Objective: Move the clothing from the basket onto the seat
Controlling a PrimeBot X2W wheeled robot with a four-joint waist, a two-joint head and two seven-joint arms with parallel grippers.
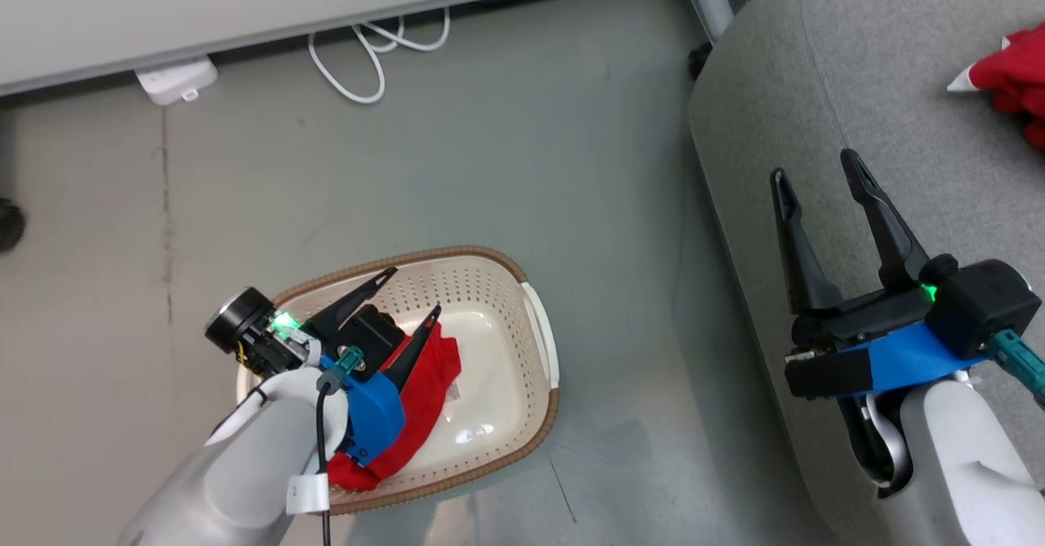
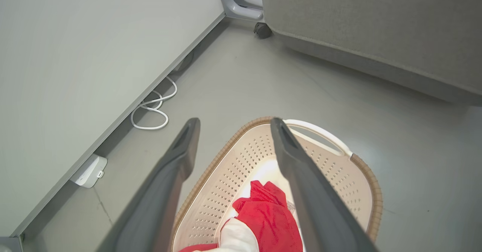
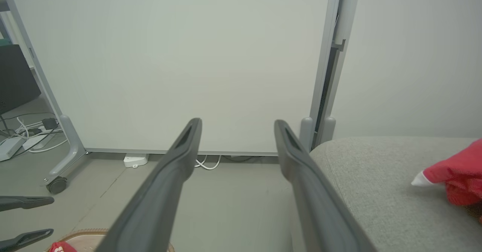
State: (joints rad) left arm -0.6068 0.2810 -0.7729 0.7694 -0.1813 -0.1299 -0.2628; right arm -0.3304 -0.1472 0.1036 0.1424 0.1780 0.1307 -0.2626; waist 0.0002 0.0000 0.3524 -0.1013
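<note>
Clothing (image 1: 434,379) lies in basket (image 1: 490,285) under wide left tool (image 1: 415,293); right tool (image 1: 815,166) wide, label (image 1: 454,392) unreadable

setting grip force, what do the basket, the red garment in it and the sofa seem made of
Basket: likely moulded plastic, cream, slightly glossy; punched holes in the wall, glare on its floor. The brown rim looks woven, perhaps moulded. Red garment: soft matte cloth, creased and slumped. Sofa: grey matte woven upholstery with a visible seam.
</note>
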